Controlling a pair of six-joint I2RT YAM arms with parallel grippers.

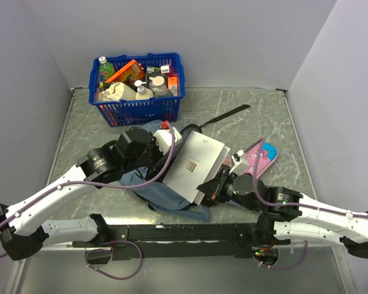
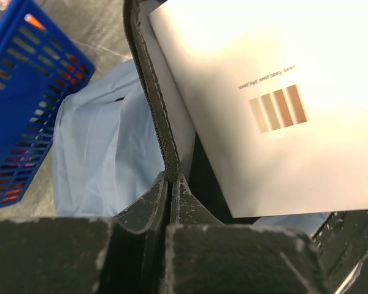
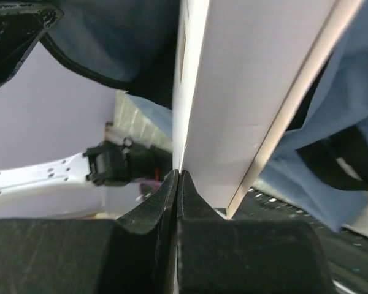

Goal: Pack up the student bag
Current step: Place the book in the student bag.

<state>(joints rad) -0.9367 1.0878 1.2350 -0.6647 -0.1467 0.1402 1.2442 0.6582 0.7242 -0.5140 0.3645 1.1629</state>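
Far left, the blue basket (image 1: 138,111) sits packed with bottles and packets against the back wall (image 1: 202,30). Just in front of it the left arm (image 1: 61,190) reaches in. The left jaws are together, clamped on the dark zipper edge of the student bag (image 1: 168,197), and the left wrist view has that zipper line running straight up out of the pinch. The bag lies crumpled mid-surface. Its pale blue fabric spreads between basket and arm, and its near fold stops just short of the black rail (image 1: 184,233).

Moving right, a white book (image 1: 196,162) stands tilted in the bag's mouth, its cover with four brown bars facing up. The right jaws are closed too, nipping a thin edge of that book from the near right, with bag cloth hanging on both sides of them. Just beside the right arm (image 1: 319,214) lies a pink pencil case (image 1: 262,158), and a black strap (image 1: 227,115) trails toward the back.

The surface (image 1: 270,122) is grey marbled, boxed by pale walls on three sides. Bare marble shows widest at the far right, with only a narrow strip along the left wall.
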